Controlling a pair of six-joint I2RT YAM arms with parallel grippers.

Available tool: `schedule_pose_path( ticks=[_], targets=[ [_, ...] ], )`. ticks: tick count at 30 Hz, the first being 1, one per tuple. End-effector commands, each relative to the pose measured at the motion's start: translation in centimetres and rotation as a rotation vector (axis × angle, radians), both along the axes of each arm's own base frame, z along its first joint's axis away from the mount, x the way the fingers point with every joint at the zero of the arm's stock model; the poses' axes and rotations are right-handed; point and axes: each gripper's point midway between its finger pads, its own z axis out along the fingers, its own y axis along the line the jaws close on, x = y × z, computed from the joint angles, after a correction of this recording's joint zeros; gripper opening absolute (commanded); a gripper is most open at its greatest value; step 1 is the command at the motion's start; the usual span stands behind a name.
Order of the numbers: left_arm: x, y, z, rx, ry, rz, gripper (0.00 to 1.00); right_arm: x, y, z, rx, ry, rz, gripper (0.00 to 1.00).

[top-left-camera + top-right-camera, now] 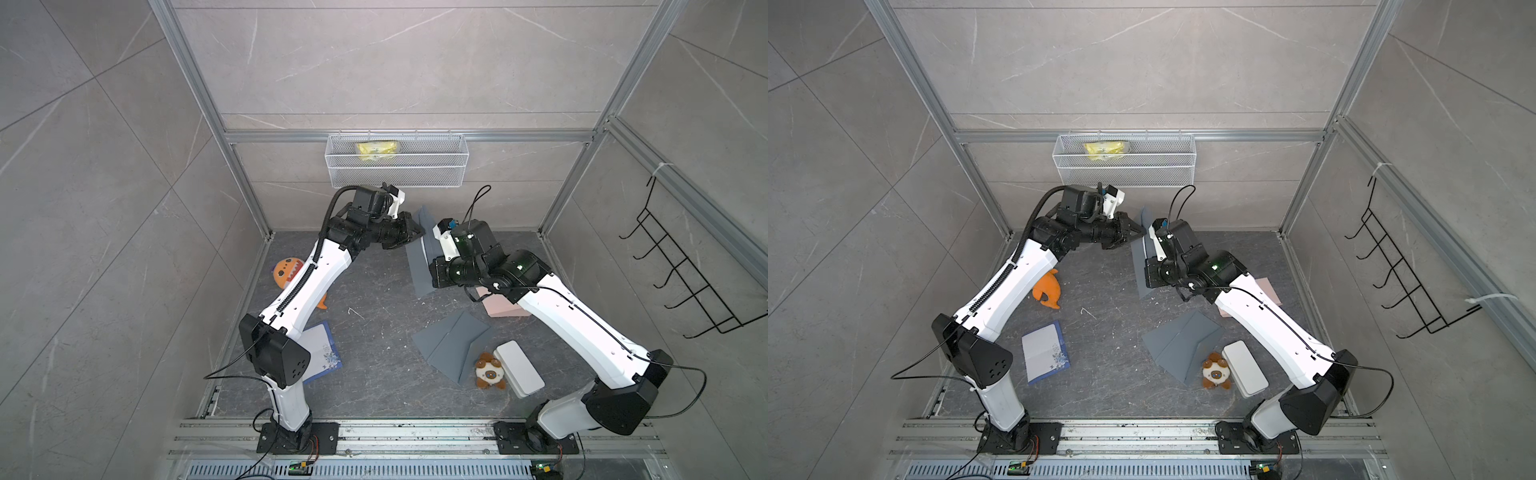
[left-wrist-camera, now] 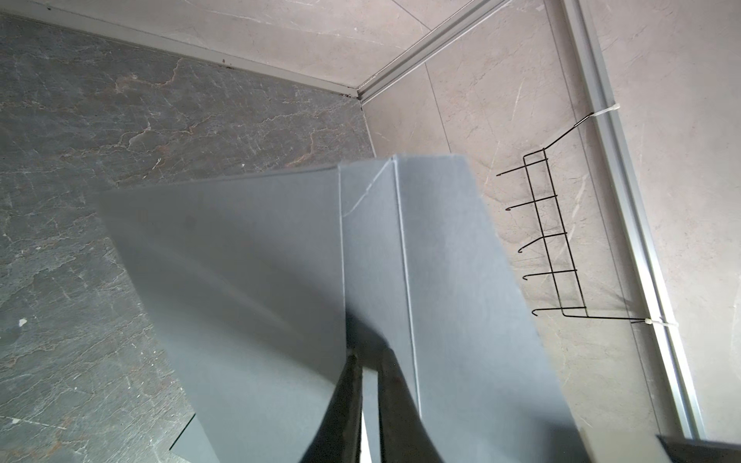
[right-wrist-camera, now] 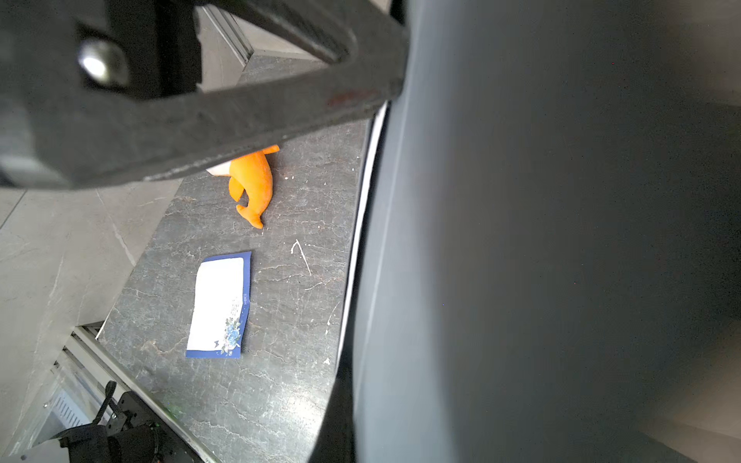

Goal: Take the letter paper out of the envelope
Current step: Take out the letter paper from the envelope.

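Right, starting at the left: my left tool reaches in roughly level, its jaws nearly together and pinching the left edge of the grey envelope in its upper part. In the left wrist view the 2 fingers stand a narrow gap apart with a layer of the envelope between them.

In both top views the envelope is up off the bench. It stands on edge between my 2 arms, towards the back wall, with the left tool at its left face and the right tool hard against its right side, lower down.

It is plain matt grey card with a straight fold line and a faint diagonal seam near 1 upper corner. Its broad panel bows outward.

A thin white strip of letter paper runs along the envelope's edge in the right wrist view. A white sliver also sits between the left fingers, and only that much of the sheet shows.

The right tool is closed right down. Its fingertips are hidden behind the envelope, so I cannot tell what they pinch.
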Motion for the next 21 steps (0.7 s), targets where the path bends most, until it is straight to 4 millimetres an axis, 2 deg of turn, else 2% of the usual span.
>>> schedule_pose_path(
  ticks=[1,21],
  targets=[
    [0.3,0.8,-0.8,0.071,-0.001,0.019,0.15,0.0,-0.1,1.3,-0.015,-0.039,-0.016,0.00],
    [0.8,2.9,-2.0,0.214,0.019,0.094,0.22,-0.4,0.0,1.4,-0.172,-0.125,-0.040,0.00]
  ],
)
